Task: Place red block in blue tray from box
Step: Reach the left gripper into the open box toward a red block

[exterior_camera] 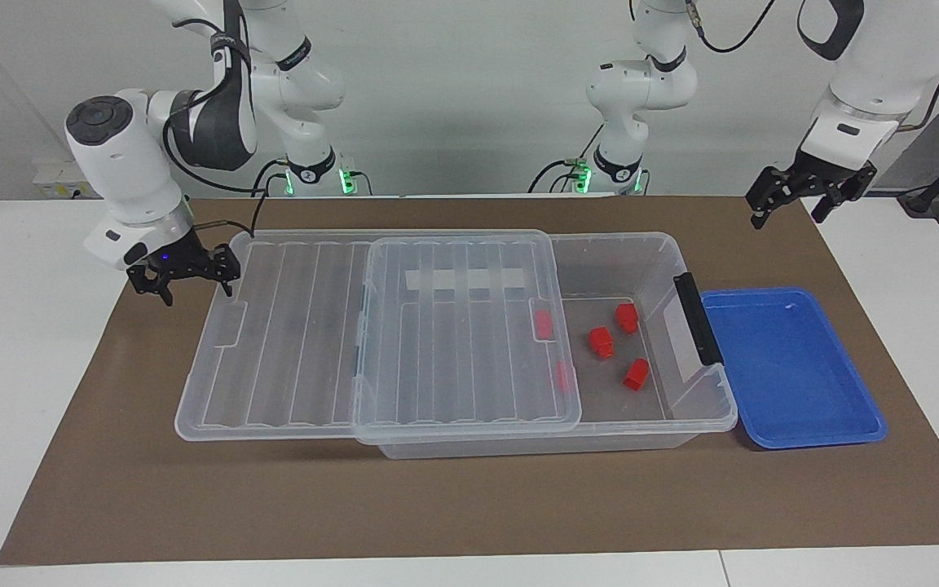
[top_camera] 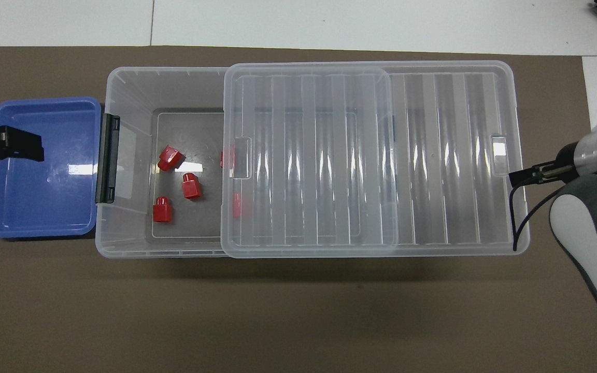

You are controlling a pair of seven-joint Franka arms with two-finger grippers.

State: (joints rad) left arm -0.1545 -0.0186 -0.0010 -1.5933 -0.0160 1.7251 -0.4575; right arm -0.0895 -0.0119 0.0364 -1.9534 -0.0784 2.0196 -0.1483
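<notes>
The clear box (exterior_camera: 650, 246) lies along the table with its ribbed lid (exterior_camera: 461, 326) slid partly off toward the right arm's end. Three red blocks (exterior_camera: 601, 342) lie uncovered on the box floor; two more show through the lid (exterior_camera: 544, 324). The blue tray (exterior_camera: 787, 367) sits empty beside the box's black clip handle (exterior_camera: 696, 318). My right gripper (exterior_camera: 184, 277) is at the lid's outer end and wide open. My left gripper (exterior_camera: 791, 204) hangs open and empty in the air, over the blue tray (top_camera: 44, 197) in the overhead view.
A brown mat (exterior_camera: 469, 497) covers the table under the box and the tray. White table surface (exterior_camera: 21, 326) lies past the mat at both ends. The arms' bases stand at the edge nearest the robots.
</notes>
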